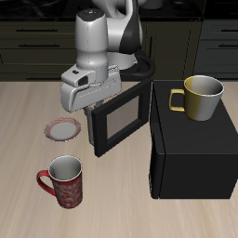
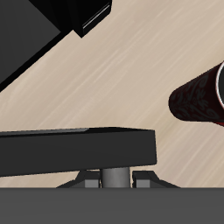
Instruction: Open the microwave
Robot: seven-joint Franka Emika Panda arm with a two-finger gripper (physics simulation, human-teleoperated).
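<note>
The microwave is a large matte-black box on the table's right side. Its grey-windowed door stands swung wide open, away from the box. My gripper is at the door's free edge, by the handle. In the wrist view the gripper has its fingers close on either side of the grey handle bar, below the door's black edge. The microwave body shows beyond it.
A yellow mug stands on top of the microwave. A red patterned mug stands near the front edge and also shows in the wrist view. A small pink-rimmed plate lies beside the door. Dark cabinets line the back.
</note>
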